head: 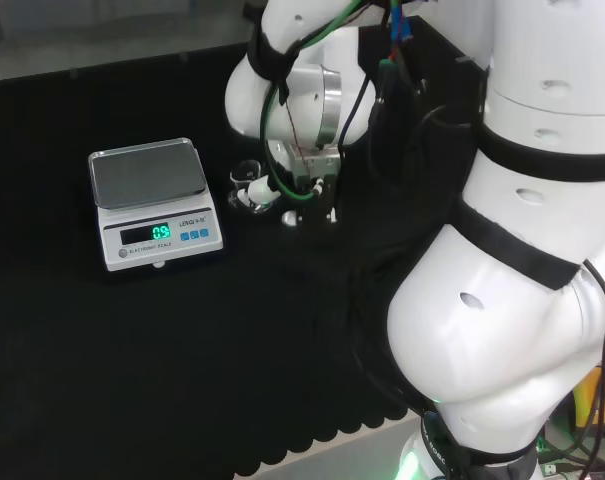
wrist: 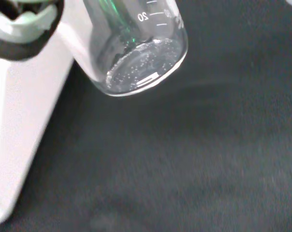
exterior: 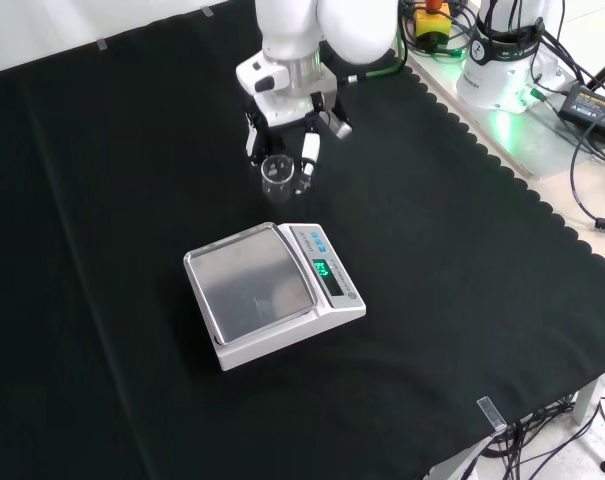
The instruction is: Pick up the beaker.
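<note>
Hand (exterior: 294,128) grasping a clear beaker (exterior: 274,175) — fingers curled round it — just beyond the scale (exterior: 272,292) on the black-clothed bench (exterior: 462,330).

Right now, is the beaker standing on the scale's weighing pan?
No. In the front view the beaker is at the hand, beyond the scale, whose steel pan is bare.

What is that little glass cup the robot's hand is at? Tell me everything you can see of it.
The beaker is a small, clear, round vessel with white measuring marks on its wall. Tiny specks or droplets dot its flat bottom; otherwise it looks empty. In the front view it is upright between the fingers of the hand, just beyond the scale. The wrist view suggests its base is off the black cloth, though that is not certain.
</note>
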